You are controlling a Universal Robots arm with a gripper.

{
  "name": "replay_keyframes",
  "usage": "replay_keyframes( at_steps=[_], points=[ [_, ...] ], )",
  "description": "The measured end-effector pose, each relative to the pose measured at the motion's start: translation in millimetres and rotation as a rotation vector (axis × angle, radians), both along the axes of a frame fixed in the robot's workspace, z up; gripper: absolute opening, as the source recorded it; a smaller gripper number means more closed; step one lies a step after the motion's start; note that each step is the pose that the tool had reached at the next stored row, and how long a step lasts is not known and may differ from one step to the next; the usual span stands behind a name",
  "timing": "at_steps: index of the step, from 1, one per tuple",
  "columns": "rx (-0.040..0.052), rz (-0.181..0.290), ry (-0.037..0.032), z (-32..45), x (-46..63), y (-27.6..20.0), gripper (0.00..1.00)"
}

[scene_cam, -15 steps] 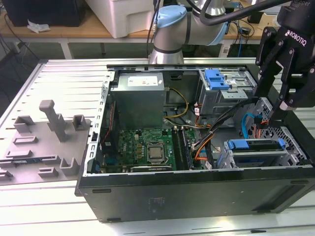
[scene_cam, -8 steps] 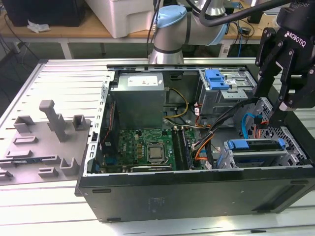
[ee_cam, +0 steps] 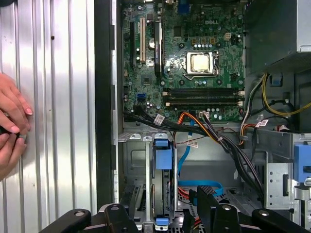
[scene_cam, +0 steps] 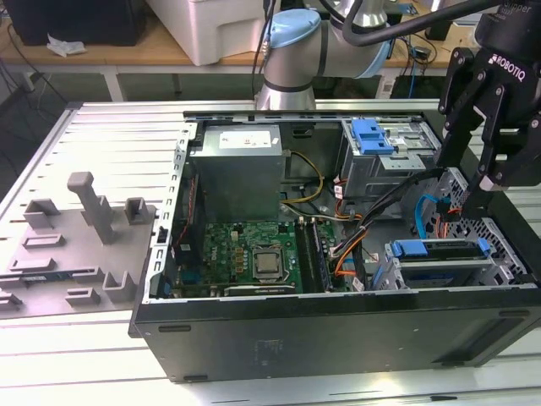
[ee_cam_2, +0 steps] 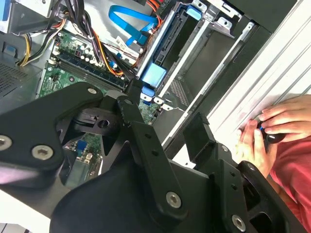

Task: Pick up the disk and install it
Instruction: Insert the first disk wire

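On the slotted aluminium table (scene_cam: pixel 101 127), in the exterior view, an open black computer case (scene_cam: pixel 338 338) lies on its side. The flat silver-black disk (scene_cam: pixel 439 249), framed by its blue plastic carrier, sits in the grey metal drive cage (scene_cam: pixel 385 275) at the case's corner towards the exterior view's right, with a blue tab at each end facing up. The black two-finger gripper (scene_cam: pixel 467 173) hangs just above that corner, its fingers spread and holding nothing. A grey metal power-supply box (scene_cam: pixel 235 173) and a green motherboard (scene_cam: pixel 245 254) fill the other side of the case.

In the second wrist view, the gripper (ee_cam_2: pixel 165 111) has its fingers apart over the cage. The disk (ee_cam_2: pixel 167 43) stands on edge in its slot beyond them. A person's hands (ee_cam_2: pixel 272 131) rest on the table beside the case.

In the first wrist view, the spread fingertips of the gripper (ee_cam: pixel 166 196) flank the disk (ee_cam: pixel 164 160), which is seated in the cage near the case's edge.
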State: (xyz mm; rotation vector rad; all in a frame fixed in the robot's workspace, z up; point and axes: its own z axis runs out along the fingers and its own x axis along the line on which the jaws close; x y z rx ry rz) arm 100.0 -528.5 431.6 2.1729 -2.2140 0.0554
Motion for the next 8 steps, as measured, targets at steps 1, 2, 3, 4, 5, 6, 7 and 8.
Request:
replay_keyframes(
  at_steps=[1,2,3,4,5,6,7,8],
  points=[
    [0.0001,0.000,0.0000,-0.1,0.2,0.1,0.62],
    [0.0002,0.000,0.0000,-0.2,0.5,0.2,0.62],
    [0.0001,0.000,0.0000,-0.2,1.6,0.5,0.62],
    [0.0000,0.000,0.0000,-0.3,2.5,0.7,0.62],
    [-0.0001,0.000,0.0000,-0.4,3.4,0.9,0.62],
    [0.0000,0.000,0.0000,-0.6,5.2,1.3,0.62],
    [0.0002,0.000,0.0000,-0.9,6.1,1.6,0.62],
    [0.0000,0.000,0.0000,-1.0,7.0,1.9,0.62]
  ],
)
